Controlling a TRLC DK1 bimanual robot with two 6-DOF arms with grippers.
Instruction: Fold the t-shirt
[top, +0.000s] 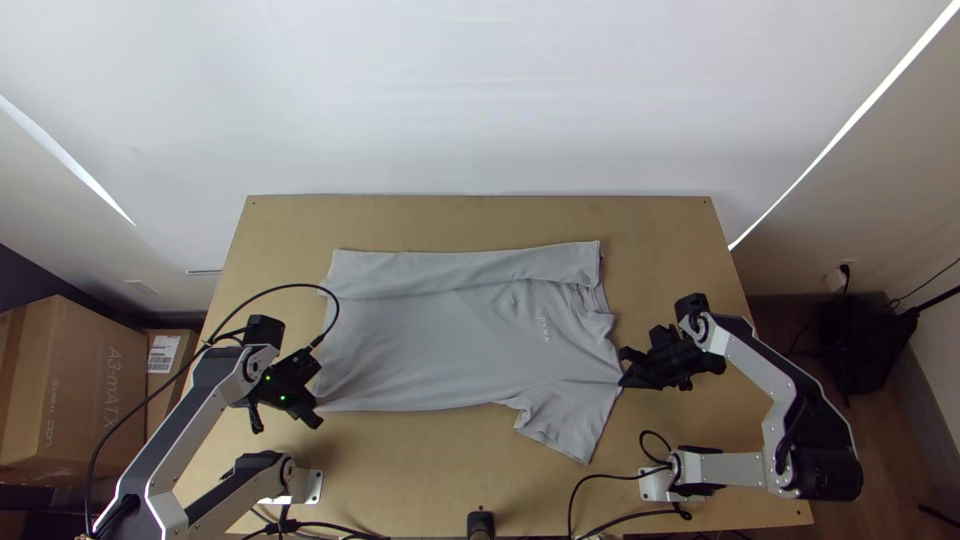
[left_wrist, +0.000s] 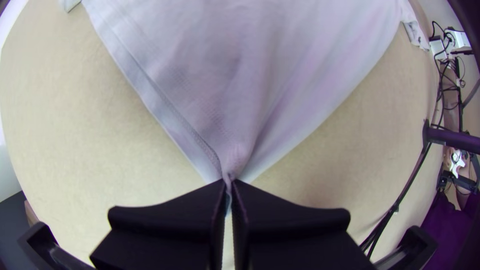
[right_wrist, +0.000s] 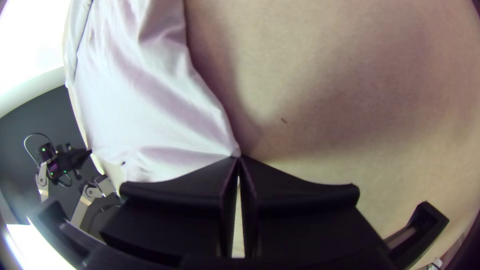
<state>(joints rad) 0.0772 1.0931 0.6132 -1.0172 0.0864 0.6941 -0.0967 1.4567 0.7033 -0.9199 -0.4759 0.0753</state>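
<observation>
Shirt lies on the bench; left end effector pinches its hem corner at eight o'clock, right end effector its shoulder at three. Soft and light, I judge; may sag.

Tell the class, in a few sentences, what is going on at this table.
Two robot arms are folding a shirt, spread on the table. Its far side is folded inward in a long strip; the near side is not yet folded, its sleeve sticking out. The left gripper pinches the near corner of the hem, and the right gripper pinches the shoulder by that sleeve.
</observation>
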